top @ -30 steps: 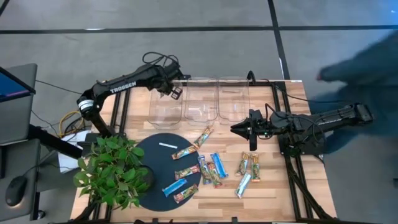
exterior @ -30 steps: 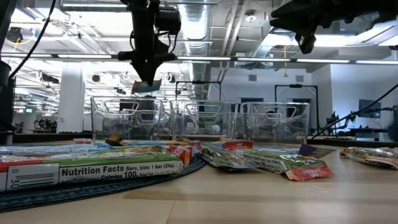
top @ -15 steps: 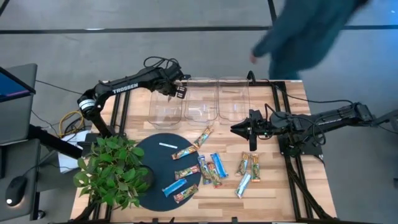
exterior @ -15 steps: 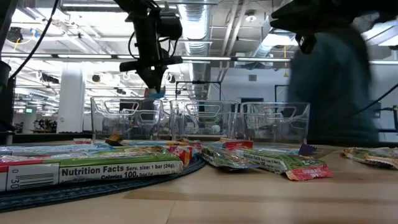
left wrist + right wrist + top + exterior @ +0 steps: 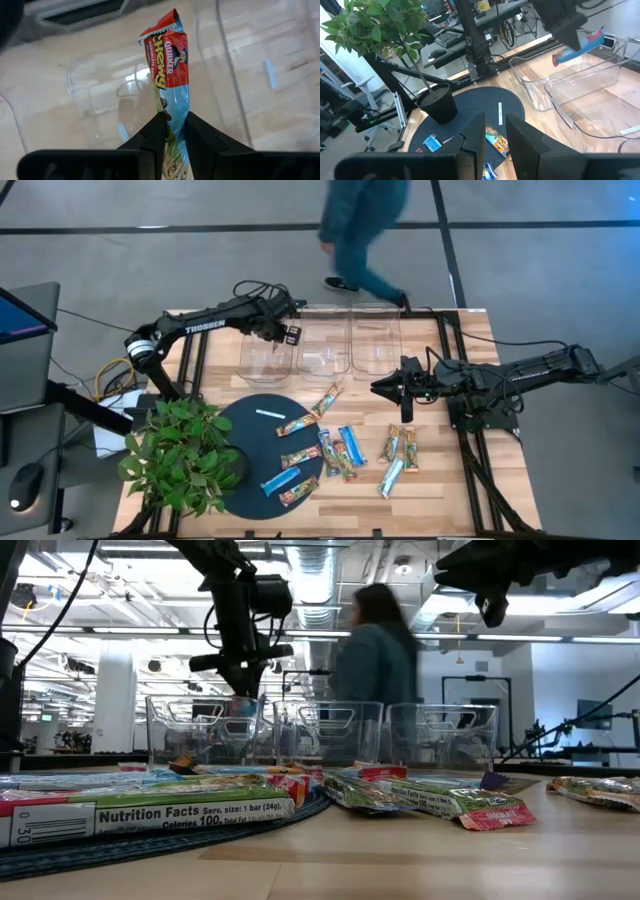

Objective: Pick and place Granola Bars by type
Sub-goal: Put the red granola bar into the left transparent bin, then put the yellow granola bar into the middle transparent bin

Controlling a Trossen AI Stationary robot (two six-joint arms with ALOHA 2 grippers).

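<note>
My left gripper (image 5: 174,125) is over the leftmost of three clear bins (image 5: 267,348) at the table's far side, shut on a blue and red granola bar (image 5: 167,70). The low view shows this gripper (image 5: 240,688) at the bin's rim, and the right wrist view shows the bar (image 5: 580,44) from the side. Several more granola bars (image 5: 340,448) lie loose on the wood and on the round dark mat (image 5: 262,465). My right gripper (image 5: 384,387) hovers right of the bins, its fingers (image 5: 476,132) a narrow gap apart with nothing between them. My left gripper pinches the bar between its two fingers, on the pale-blue stretch (image 5: 174,107) about midway along it. The fingers slant steeply down from above. The bar runs on past the fingertips with its red crimped end (image 5: 162,32) lowest, clear of the bin's floor.
The middle bin (image 5: 323,345) and right bin (image 5: 375,340) stand beside the left one. A potted plant (image 5: 180,455) stands at the near left on the mat, where a thin white strip (image 5: 268,413) also lies. A person (image 5: 365,225) walks beyond the far edge.
My left gripper has sunk toward the leftmost bin and rolled a little, bringing the held bar down to the bin's rim. The person behind the table has walked from the right toward the left.
</note>
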